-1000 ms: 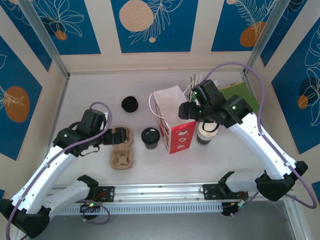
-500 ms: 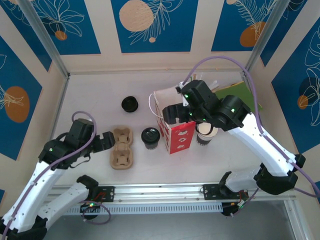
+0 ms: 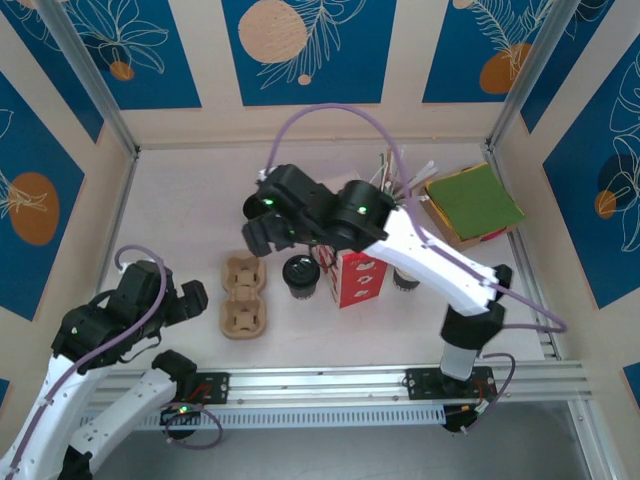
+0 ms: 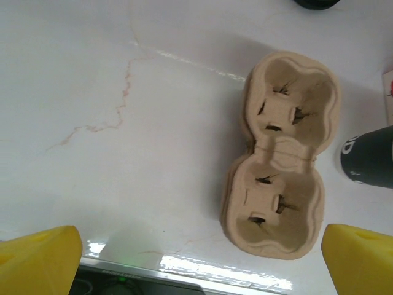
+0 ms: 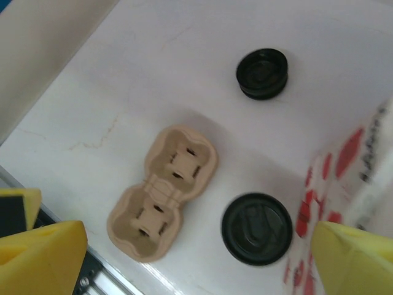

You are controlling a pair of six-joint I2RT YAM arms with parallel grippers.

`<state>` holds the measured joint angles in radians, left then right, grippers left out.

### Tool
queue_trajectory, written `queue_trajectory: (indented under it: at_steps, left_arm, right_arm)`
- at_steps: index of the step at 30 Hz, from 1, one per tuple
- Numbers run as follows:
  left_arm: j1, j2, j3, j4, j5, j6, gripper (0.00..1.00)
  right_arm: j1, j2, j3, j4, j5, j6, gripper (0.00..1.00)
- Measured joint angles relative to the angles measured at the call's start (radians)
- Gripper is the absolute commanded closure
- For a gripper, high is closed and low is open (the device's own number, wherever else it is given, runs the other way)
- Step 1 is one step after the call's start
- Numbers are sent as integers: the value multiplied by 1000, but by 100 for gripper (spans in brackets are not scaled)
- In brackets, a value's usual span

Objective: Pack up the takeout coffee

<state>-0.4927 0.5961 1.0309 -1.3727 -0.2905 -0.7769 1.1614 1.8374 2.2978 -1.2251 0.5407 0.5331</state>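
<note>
Your right gripper (image 5: 196, 255) hangs over the left part of the table, jaws wide apart and nothing between them. The left gripper (image 4: 198, 258) is spread wide too, to the left of the pulp cup carrier (image 4: 279, 163). The takeout coffee (image 5: 256, 228) stands upright between this carrier and the red-and-white paper bag (image 3: 357, 278), very close to the bag. If you come down there, one finger may catch the bag and tip the cup. Take care also not to pick the loose black lid (image 5: 262, 74) farther back
</note>
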Motion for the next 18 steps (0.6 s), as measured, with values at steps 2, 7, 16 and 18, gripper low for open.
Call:
queue_trajectory:
  at_steps: [2, 7, 16, 18]
  left_arm:
    - [0, -3, 0, -18, -12, 0, 0]
    - [1, -57, 0, -45, -20, 0, 0]
    - [1, -129, -9, -76, -24, 12, 0]
    - [1, -137, -23, -77, -14, 18, 0]
  right_arm:
    - [15, 108, 130, -38, 5, 22, 8]
    - [33, 331, 383, -122, -5, 105, 20]
    - [43, 398, 297, -159, -71, 319, 35]
    - [48, 404, 282, -160, -80, 358, 40]
